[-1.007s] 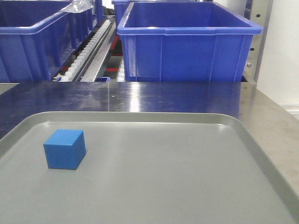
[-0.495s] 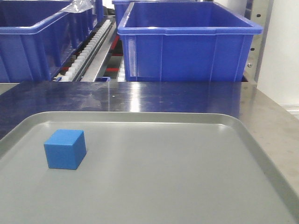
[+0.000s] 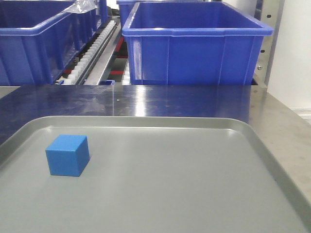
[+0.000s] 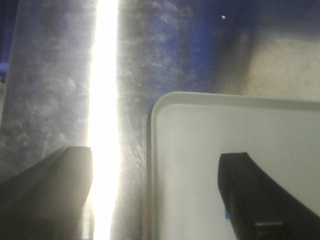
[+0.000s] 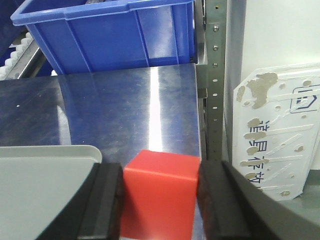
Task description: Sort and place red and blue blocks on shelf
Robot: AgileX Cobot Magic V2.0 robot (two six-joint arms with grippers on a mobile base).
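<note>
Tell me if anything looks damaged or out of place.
The white printed board beside the perforated steel upright looks damaged: brownish patches where its surface has flaked off. Nothing else stands out.

A shiny steel surface (image 3: 194,102) fills the middle ground, scuffed and tinted blue by reflection. On it lies a shallow grey tray (image 3: 170,124) with rounded corners. Behind stand two deep blue bins, a wide one (image 3: 194,53) at centre right and another (image 3: 29,43) at the left with clear plastic film (image 3: 82,6) on its rim. A white wall (image 3: 291,53) closes the right side. A worn white sign (image 5: 280,130) with printed characters leans beside the surface. A bright streak of glare (image 4: 102,100) runs along the steel.
</note>
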